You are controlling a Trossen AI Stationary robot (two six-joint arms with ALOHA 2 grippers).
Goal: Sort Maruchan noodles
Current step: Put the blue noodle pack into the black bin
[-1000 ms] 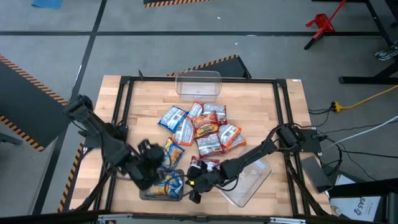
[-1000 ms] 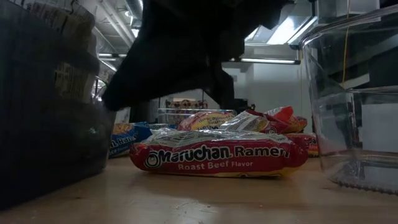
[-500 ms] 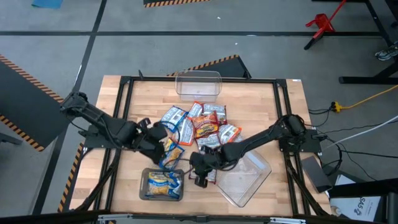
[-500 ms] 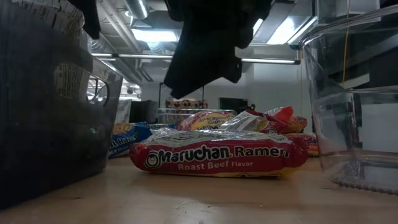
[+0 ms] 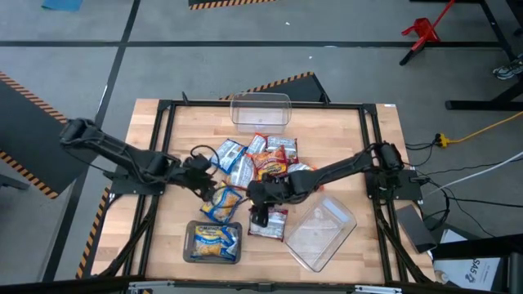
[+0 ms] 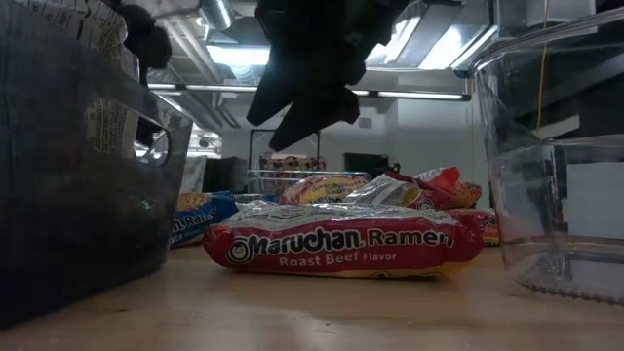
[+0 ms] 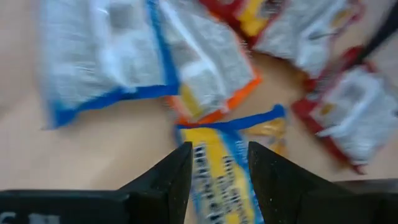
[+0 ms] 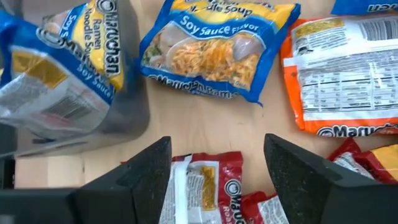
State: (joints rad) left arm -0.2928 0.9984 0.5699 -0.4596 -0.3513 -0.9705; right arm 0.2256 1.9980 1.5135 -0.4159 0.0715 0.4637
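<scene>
Seen from above, a wooden table holds a heap of Maruchan noodles (image 5: 260,167) at its middle. Farthest left, the left gripper (image 5: 198,162) hangs at the heap's left edge, fingers parted and empty; its wrist camera shows a blue-and-yellow packet (image 7: 219,177) directly between and just beyond the two fingers (image 7: 169,176), with more packets past it. Near the front edge, a grey tray (image 5: 193,243) already holds blue-and-yellow packets. Next, the right gripper (image 5: 260,214) hovers over a red Roast Beef packet (image 5: 270,222) lying flat beside the tray; its fingers (image 8: 149,171) are released, holding nothing, and the red packet's end lies in the gap between them. A blue Soy Sauce packet (image 8: 217,43) lies well ahead of those fingers. To the right sits a clear plastic tub (image 5: 323,235); another clear tub (image 5: 261,110) stands at the table's far edge. The packets look light, glossy and likely slippery, with a brittle noodle block inside; pinching across a short edge or the crimped seam seems safest
</scene>
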